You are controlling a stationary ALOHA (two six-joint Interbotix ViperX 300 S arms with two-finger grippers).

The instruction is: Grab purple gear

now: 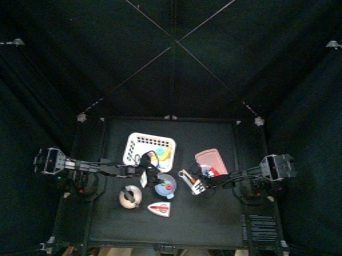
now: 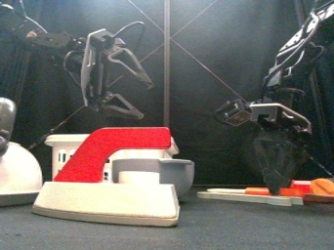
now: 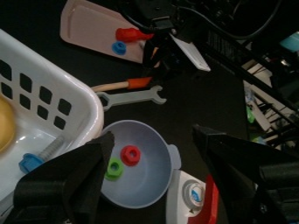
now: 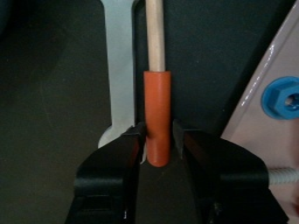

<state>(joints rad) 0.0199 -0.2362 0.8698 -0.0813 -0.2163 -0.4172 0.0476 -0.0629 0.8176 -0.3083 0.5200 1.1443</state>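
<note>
Two arms over the tabletop (image 1: pixel 107 130) from above: left claw (image 1: pixel 134 178) by the basket (image 1: pixel 150 142), right claw (image 1: pixel 201 184) near the tray (image 1: pixel 210 158). Front on, left claw hangs high, right sits low. Left wrist: jaws spread wide above a bowl (image 3: pixel 152 188) with red gear (image 3: pixel 131 155) and green gear (image 3: pixel 114 170). Right wrist: jaws pinching an orange handle (image 4: pixel 156 105) beside the wrench (image 4: pixel 117 61). Purple gear: can't tell where.

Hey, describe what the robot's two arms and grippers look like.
Both arms are black, jointed, with loose black cables looping off them. The left gripper has two broad, matte black jaws. The right gripper has two blocky, glossy black jaws. No markings are visible on either.
</note>
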